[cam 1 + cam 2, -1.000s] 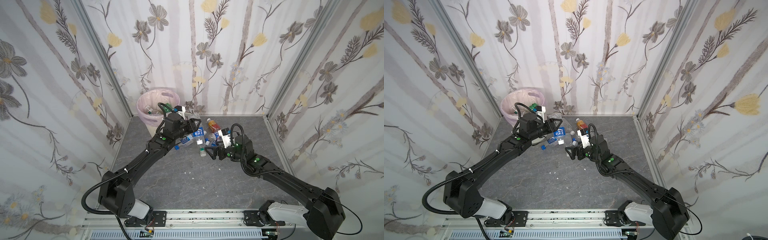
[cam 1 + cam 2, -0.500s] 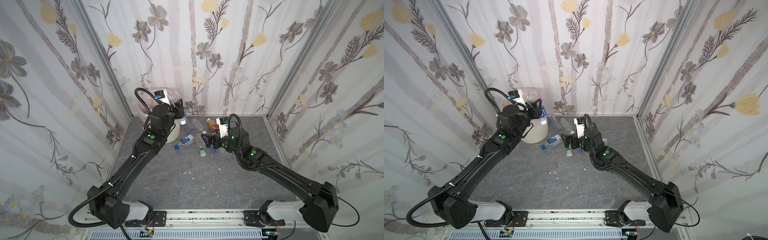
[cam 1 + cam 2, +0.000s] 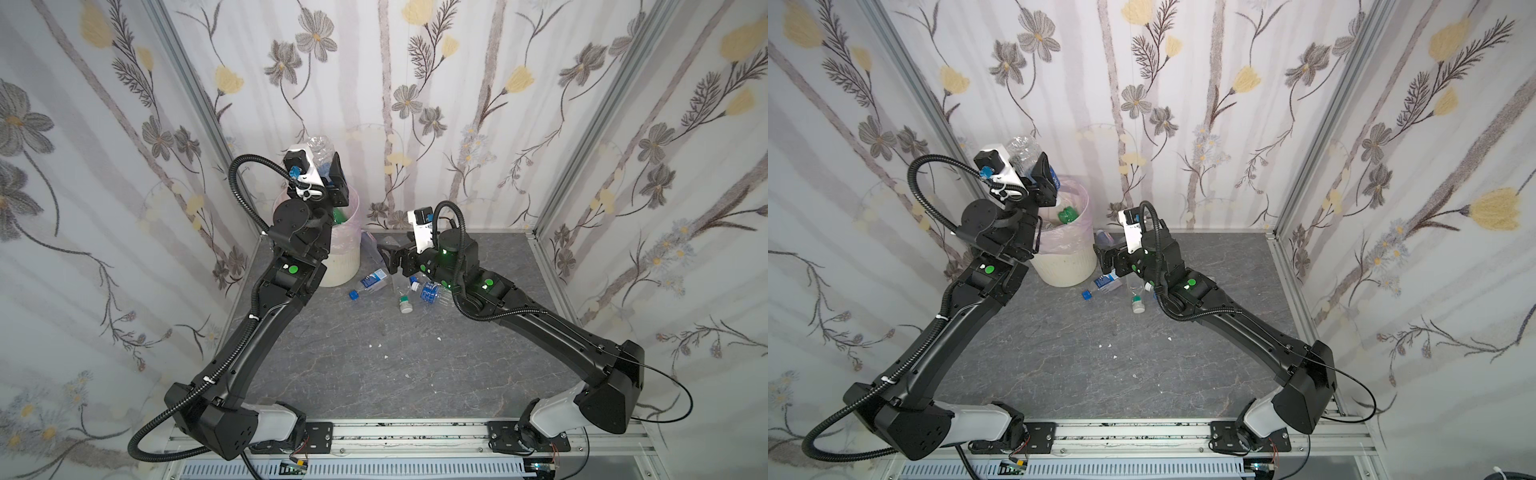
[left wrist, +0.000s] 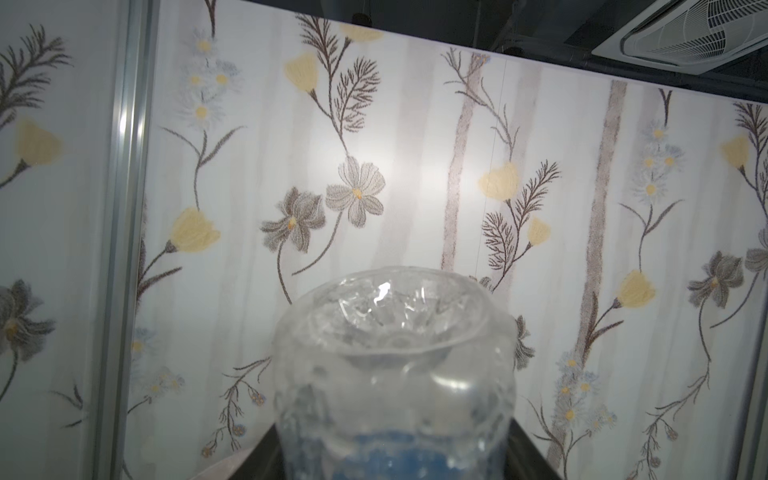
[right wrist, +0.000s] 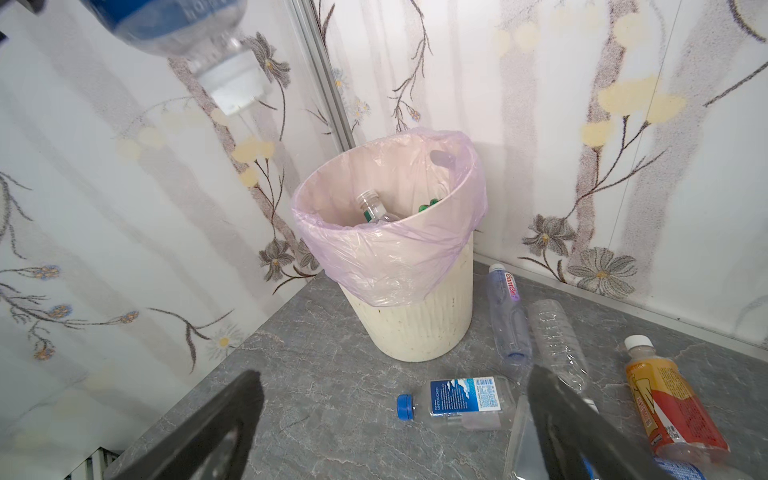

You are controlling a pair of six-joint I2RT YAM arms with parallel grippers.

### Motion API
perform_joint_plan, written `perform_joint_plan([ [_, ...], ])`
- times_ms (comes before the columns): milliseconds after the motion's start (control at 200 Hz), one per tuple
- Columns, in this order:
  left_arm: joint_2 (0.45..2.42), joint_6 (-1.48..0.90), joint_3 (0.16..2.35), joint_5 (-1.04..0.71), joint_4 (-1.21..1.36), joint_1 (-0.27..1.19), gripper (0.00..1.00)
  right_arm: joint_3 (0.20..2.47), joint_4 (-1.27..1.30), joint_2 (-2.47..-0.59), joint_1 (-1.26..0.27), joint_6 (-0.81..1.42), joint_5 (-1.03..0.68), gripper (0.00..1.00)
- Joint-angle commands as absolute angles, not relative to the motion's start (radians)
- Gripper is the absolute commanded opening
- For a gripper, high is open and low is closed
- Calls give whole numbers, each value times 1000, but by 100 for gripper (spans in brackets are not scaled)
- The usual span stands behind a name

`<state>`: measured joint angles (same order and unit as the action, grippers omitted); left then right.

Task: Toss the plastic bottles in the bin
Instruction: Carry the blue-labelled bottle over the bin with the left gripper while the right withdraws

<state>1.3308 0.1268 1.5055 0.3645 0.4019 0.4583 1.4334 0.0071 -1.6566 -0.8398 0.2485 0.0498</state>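
We see a clear, glossy, crinkled plastic bottle (image 4: pixel 395 365); a matt cream ribbed plastic bin (image 5: pixel 415 328) lined with thin, translucent pink film (image 5: pixel 390 257); a matt, grey, stone-veined tabletop (image 5: pixel 316 374); and a smooth, brushed-metal corner post (image 4: pixel 124 187).

3 wall panels (image 3: pixel 415 104) papered with grey and yellow flowers on pale stripes close in the back and both sides. 2 aluminium corner posts (image 3: pixel 197 112) stand where the panels meet, slanting outward in both top views. The tabletop (image 3: pixel 374 386) is grey with a veined stone pattern. A few small white flecks (image 3: pixel 377 345) lie scattered near its middle. An aluminium rail (image 3: pixel 415 434) runs along the near edge, with a white slotted duct (image 3: pixel 374 471) just below it. Above the back panel, the left wrist view shows a dark ceiling with a white air-conditioning cassette (image 4: pixel 698 33).
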Motion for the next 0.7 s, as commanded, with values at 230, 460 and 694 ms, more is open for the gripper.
perform_joint_plan([
  [230, 1353, 187, 1503, 315, 604, 359, 58, 1442, 4, -1690, -846, 245, 39, 100],
  [460, 1566, 19, 1560, 261, 466, 241, 87, 1415, 12, -1682, -846, 272, 10, 100],
  [694, 1552, -45, 1611, 212, 356, 243, 100, 1340, 39, -1638, -846, 288, 15, 100],
])
